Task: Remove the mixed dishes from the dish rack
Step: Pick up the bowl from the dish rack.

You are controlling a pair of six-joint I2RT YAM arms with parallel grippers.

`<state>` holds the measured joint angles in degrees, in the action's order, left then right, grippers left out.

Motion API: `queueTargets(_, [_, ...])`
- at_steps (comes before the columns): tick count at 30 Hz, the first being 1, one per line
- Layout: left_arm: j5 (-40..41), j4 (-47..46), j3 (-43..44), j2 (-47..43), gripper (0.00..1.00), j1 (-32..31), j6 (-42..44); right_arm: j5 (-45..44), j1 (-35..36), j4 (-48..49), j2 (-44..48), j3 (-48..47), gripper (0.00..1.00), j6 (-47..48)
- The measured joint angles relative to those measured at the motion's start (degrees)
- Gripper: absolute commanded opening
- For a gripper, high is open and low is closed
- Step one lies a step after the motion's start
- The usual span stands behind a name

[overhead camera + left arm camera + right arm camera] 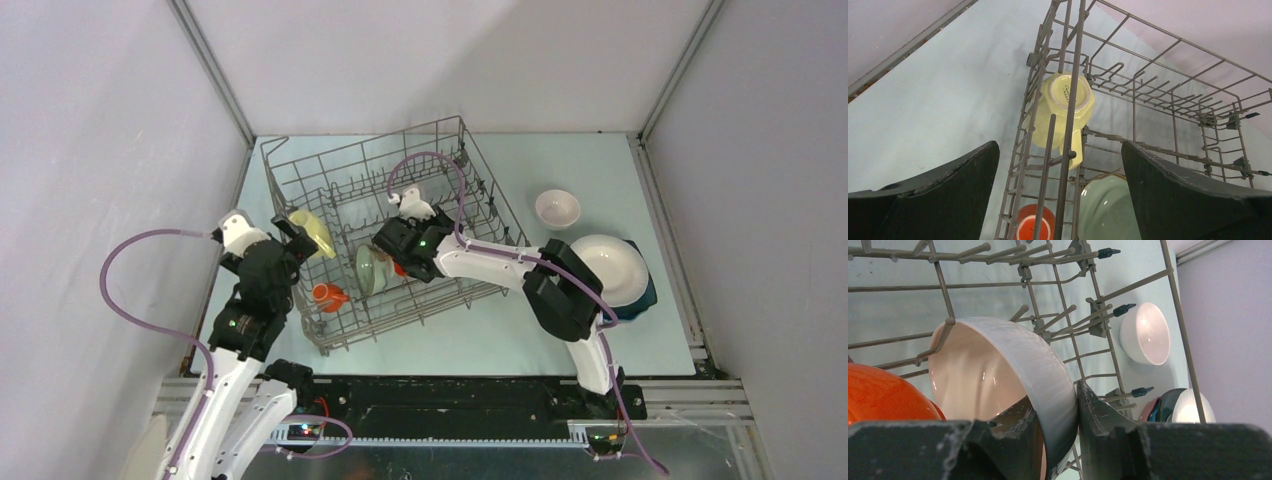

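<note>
The grey wire dish rack (430, 170) stands mid-table. My right gripper (398, 243) reaches into it. In the right wrist view it (1060, 405) is shut on the wall of a white bowl (1013, 360), one finger inside and one outside. An orange bowl (883, 395) sits just left of it. My left gripper (298, 240) is open at the rack's left wall; in the left wrist view (1059, 145) the wall wires stand between its fingers. Beyond them are a pale yellow cup (1063, 107), an orange mug (1028, 225) and a pale green bowl (1105, 210).
A small white bowl (557, 208) sits on the pale table right of the rack. A stack of plates with a white one on top (612, 268) lies at the right edge. Grey walls close in the table on three sides.
</note>
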<state>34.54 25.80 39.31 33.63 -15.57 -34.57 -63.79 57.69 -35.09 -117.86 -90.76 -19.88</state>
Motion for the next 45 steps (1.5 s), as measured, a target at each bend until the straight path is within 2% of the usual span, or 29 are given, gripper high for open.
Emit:
queueTargets(11, [0.0, 0.0, 0.0, 0.31, 1.0, 0.0, 0.0, -2.32, 0.48, 1.95, -0.24, 0.17, 0.0, 4.26])
queueTargets(15, [0.07, 0.02, 0.0, 0.66, 1.0, 0.0, 0.0, -4.37, 0.63, 8.76, -0.13, 2.82, 0.0, 11.26])
queueTargets(19, [1.36, 0.17, 0.0, 1.46, 1.0, 0.0, -0.39, -5.68, 0.63, 25.35, 1.95, 9.53, 0.0, 24.98])
queueTargets(24, [2.6, 0.76, 0.42, 3.65, 1.0, -0.04, -1.57, -7.3, 1.03, 49.86, 2.58, 15.21, 0.0, 49.81])
queueTargets(26, [3.08, 1.01, 0.92, 4.68, 1.0, -0.04, -1.66, -9.33, 1.11, 63.82, 2.58, 15.65, 0.0, 63.63])
queueTargets(29, [3.87, 1.49, 1.7, 6.1, 1.0, -0.02, -1.81, -11.02, 1.09, 90.31, 0.87, 13.25, 0.0, 85.29])
queueTargets(32, [4.24, 1.88, 2.45, 7.28, 1.0, -0.02, -1.95, -11.63, 1.09, 105.33, -1.46, 9.77, 0.0, 98.4])
queueTargets(37, [4.39, 1.99, 2.73, 7.74, 1.0, 0.0, -2.03, -13.77, 1.03, 115.38, -1.68, 9.49, 0.0, 107.12])
queueTargets(45, [4.39, 2.05, 2.73, 6.95, 1.0, 0.0, -2.03, -16.68, -0.15, 117.48, 1.7, 11.58, 0.0, 106.57])
